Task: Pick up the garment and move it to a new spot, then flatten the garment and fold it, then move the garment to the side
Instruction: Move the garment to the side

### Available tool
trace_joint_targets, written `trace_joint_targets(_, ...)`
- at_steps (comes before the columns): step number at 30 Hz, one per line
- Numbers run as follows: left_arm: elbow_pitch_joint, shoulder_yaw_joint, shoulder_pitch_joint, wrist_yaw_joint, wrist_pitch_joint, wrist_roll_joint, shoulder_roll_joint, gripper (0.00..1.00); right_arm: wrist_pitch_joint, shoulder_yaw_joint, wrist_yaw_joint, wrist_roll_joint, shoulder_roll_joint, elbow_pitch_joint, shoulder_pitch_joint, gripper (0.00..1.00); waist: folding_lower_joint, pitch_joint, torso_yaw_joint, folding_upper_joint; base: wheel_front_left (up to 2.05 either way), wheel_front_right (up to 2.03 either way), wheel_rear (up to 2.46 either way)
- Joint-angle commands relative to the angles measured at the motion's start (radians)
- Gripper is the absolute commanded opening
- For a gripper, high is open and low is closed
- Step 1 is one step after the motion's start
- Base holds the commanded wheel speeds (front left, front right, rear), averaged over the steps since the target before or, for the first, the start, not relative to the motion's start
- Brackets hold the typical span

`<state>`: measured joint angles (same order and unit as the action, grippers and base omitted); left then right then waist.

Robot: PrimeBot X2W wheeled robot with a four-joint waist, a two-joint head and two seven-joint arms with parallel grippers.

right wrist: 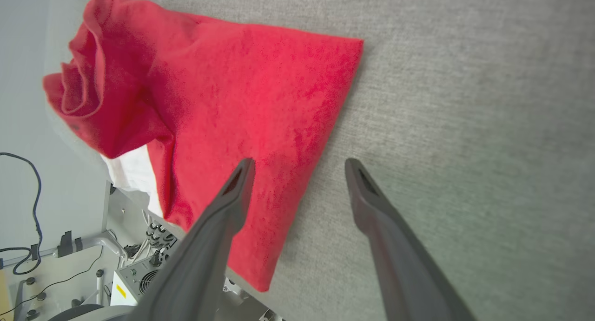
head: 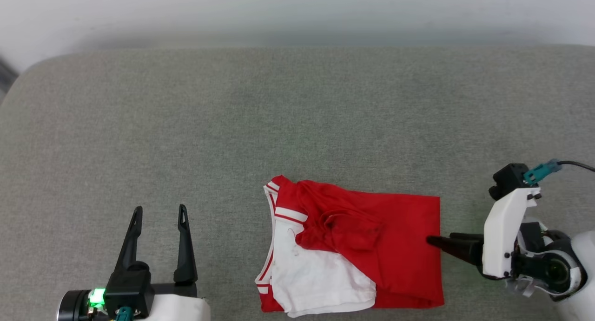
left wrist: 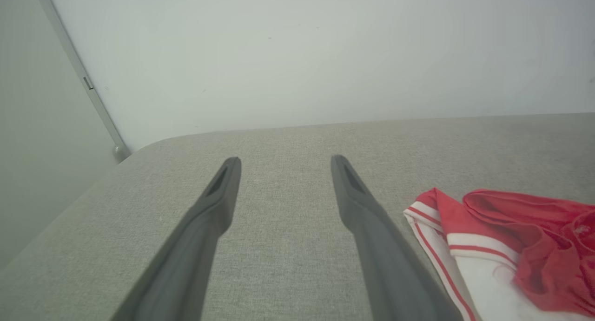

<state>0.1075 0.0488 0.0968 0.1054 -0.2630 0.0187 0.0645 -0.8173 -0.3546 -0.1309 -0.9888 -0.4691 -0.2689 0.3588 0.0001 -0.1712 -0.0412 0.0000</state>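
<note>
Near centre-right on grey fabric surface, head view: garment, folded, white inside showing. Left gripper near left, fingers spread, empty. Right gripper tips at garment's right edge. Left wrist: garment right of fingers. Right wrist: fingers spread, one over red cloth.

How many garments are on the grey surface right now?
1: the red garment lies folded, right of centre in the head view, its right edge at the right gripper. Another could hide beneath it.
</note>
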Motion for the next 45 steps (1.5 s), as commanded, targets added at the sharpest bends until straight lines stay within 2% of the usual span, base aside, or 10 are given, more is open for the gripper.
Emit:
trace_joint_targets(1, 0.0, 0.003, -0.02, -0.005, -0.002, -0.007, -0.002, 1.0, 0.008, -0.011, 0.0, -0.009, 0.014, -0.016, -0.001, 1.0, -0.0001, -0.026, -0.018, 0.0, 0.0, 0.0, 0.0)
trace_joint_targets(14, -0.009, 0.021, -0.092, -0.015, -0.002, -0.008, -0.006, 1.0, 0.081, -0.163, 0.003, -0.023, 0.098, -0.144, -0.018, 1.0, -0.0001, -0.118, -0.07, 0.0, 0.0, 0.0, 0.0)
trace_joint_targets(15, -0.011, 0.022, -0.095, -0.015, -0.002, -0.008, -0.007, 1.0, 0.095, -0.172, 0.003, -0.02, 0.097, -0.149, -0.015, 0.81, -0.0001, -0.119, -0.073, 0.0, 0.0, 0.0, 0.0)
trace_joint_targets(16, -0.011, 0.022, -0.095, -0.015, -0.002, -0.008, -0.007, 1.0, 0.095, -0.172, 0.003, -0.02, 0.097, -0.149, -0.015, 0.81, -0.0001, -0.119, -0.073, 0.0, 0.0, 0.0, 0.0)
trace_joint_targets(17, -0.013, 0.023, -0.098, -0.014, -0.002, -0.007, -0.007, 1.0, 0.101, -0.187, 0.005, -0.021, 0.095, -0.151, -0.01, 0.19, -0.0001, -0.119, -0.075, 0.0, 0.0, 0.0, 0.0)
trace_joint_targets(18, -0.015, 0.024, -0.1, -0.013, -0.002, -0.006, -0.007, 1.0, 0.109, -0.2, 0.005, -0.027, 0.095, -0.151, -0.01, 0.0, -0.0001, -0.118, -0.078, 0.0, 0.0, 0.0, 0.0)
trace_joint_targets(25, -0.025, 0.018, -0.071, -0.011, -0.002, 0.0, -0.009, 1.0, 0.189, -0.234, 0.001, -0.064, 0.056, -0.099, 0.058, 0.0, -0.0001, -0.081, -0.073, 0.0, 0.0, 0.0, 0.0)
trace_joint_targets(31, -0.026, 0.003, -0.048, -0.011, -0.002, 0.0, -0.01, 1.0, 0.249, -0.27, 0.0, -0.073, -0.006, -0.018, 0.13, 0.0, -0.0001, -0.027, -0.024, 0.0, 0.0, 0.0, 0.0)
trace_joint_targets(37, -0.013, -0.029, -0.023, -0.004, -0.002, 0.002, -0.01, 1.0, 0.261, -0.338, 0.0, -0.043, -0.104, 0.107, 0.208, 0.0, -0.0001, -0.008, 0.088, 0.0, 0.0, 0.0, 0.0)
trace_joint_targets(45, 0.017, -0.063, -0.045, 0.0, -0.002, -0.008, -0.006, 1.0, 0.255, -0.372, 0.0, 0.02, -0.246, 0.265, 0.335, 0.0, -0.0001, -0.072, 0.271, 0.0, 0.0, 0.0, 0.0)
